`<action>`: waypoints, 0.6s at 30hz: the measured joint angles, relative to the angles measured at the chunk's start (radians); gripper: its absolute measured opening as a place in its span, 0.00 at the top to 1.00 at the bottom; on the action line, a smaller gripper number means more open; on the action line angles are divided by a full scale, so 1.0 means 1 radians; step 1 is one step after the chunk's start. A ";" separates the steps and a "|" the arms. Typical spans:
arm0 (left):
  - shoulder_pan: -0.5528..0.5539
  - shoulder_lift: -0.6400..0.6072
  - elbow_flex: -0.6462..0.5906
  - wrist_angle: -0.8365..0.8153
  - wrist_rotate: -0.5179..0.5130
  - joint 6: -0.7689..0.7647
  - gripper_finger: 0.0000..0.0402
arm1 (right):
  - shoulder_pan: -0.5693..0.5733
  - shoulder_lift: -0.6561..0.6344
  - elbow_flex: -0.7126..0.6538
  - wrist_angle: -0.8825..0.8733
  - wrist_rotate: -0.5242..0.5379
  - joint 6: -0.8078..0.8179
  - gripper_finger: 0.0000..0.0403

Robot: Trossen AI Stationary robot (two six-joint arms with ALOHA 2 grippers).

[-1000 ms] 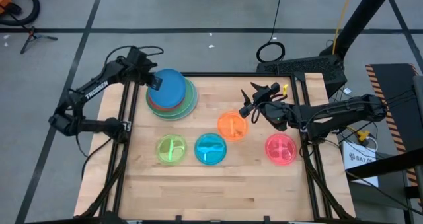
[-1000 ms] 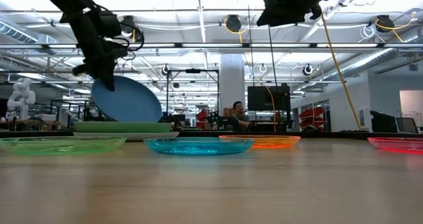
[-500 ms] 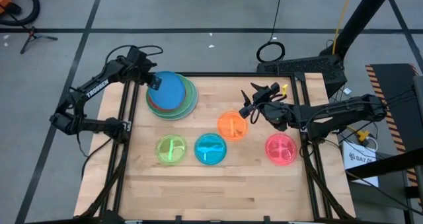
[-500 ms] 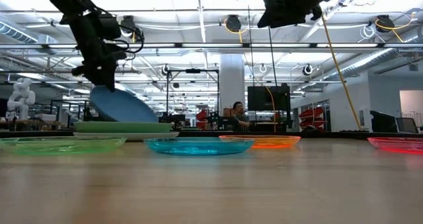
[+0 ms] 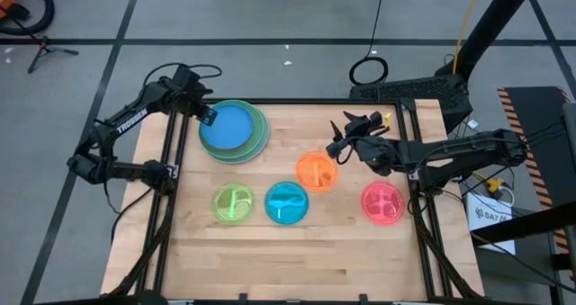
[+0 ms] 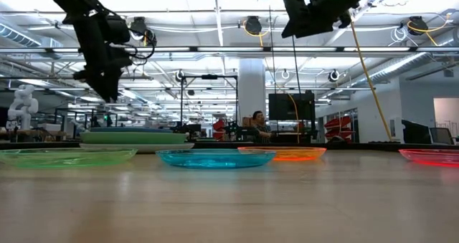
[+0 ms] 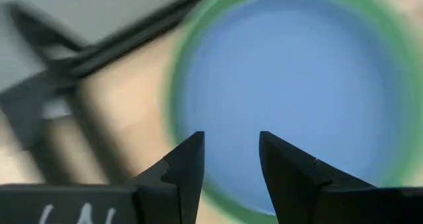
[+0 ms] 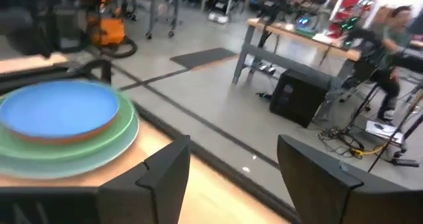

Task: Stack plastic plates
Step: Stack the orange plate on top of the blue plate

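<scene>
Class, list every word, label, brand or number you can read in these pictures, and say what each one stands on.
"TROSSEN" in white letters on the left arm, seen in the high view.
White marks on the left tool's body in its wrist view: cut off, unreadable.
Print on a white box beside the table: too small to read.
The plates carry no text.

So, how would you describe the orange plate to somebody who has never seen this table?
Look at the wooden table from above: three small see-through plates lie in a row across its middle. The orange plate lies alone just behind that row, between the cyan plate and the pink plate, close under the right gripper. It is the only orange one.
</scene>
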 joint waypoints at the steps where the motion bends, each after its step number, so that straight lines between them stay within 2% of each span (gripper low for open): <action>1: -0.018 -0.009 0.000 0.007 0.060 0.003 0.63 | 0.000 0.000 0.000 -0.027 -0.018 0.020 0.45; 4: -0.117 -0.044 -0.016 0.137 0.234 0.005 0.63 | 0.000 0.001 0.000 -0.110 -0.123 0.100 0.45; 6: -0.213 -0.064 -0.037 0.255 0.266 -0.016 0.63 | 0.000 0.002 0.000 -0.166 -0.228 0.172 0.45; 11: -0.480 -0.090 -0.092 0.564 0.272 -0.012 0.63 | 0.000 0.057 0.000 -0.263 -0.450 0.410 0.45; 14: -0.609 -0.088 -0.109 0.662 0.269 0.066 0.63 | 0.000 0.112 0.000 -0.310 -0.614 0.588 0.45; 18: -0.712 -0.088 -0.107 0.699 0.131 0.164 0.63 | 0.002 0.198 0.000 -0.306 -0.785 0.757 0.47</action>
